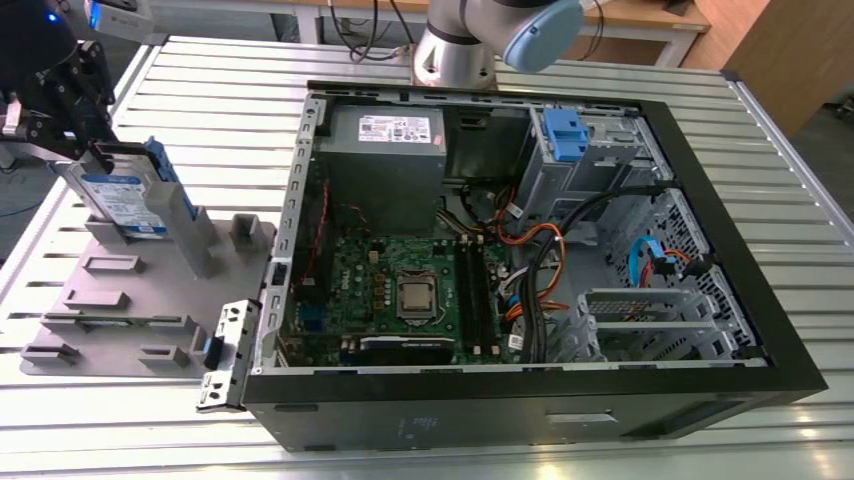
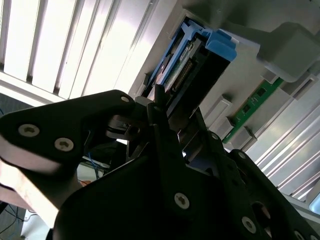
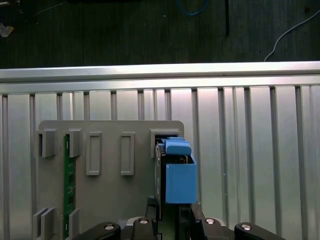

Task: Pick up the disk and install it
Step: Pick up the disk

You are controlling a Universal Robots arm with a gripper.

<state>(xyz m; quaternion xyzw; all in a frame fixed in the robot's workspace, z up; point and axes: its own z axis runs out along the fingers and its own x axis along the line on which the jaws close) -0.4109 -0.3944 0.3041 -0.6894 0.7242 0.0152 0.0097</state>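
Right at the pincer point(image 1: 96, 152) stands the disk point(image 1: 123, 200), upright on its edge in a slot of the grey holder point(image 1: 147, 300). Its upper end reaches the pincer's tip and its lower part is sunk in the slot. Whether the pincer is clenched on it or released, I cannot tell. In the first wrist view the pincer sits over the disk's end, but contact is hidden there.

The main risk, as I judge it, is a skewed grip. If the pincer bites off-centre or on the disk's blue carrier bracket point(image 3: 180, 182) rather than the metal body, the disk could tilt and bind against the slot walls. The bracket is plastic and looks likely to flex. The bare metal sides look smooth, so a light grip could let the disk slide or drop back.

A green memory stick point(image 3: 66, 185) stands in the same holder, off to one side of the pincer and well clear of the disk, so a knock there seems unlikely.

Well away from the pincer, toward the exterior view's right, lies the open computer case point(image 1: 747, 270). Loose cables point(image 1: 534, 240) trail beside its drive bay point(image 1: 601, 160), which already carries another blue carrier point(image 1: 566, 135). A tilted disk could catch on the case rim or snag those cables.
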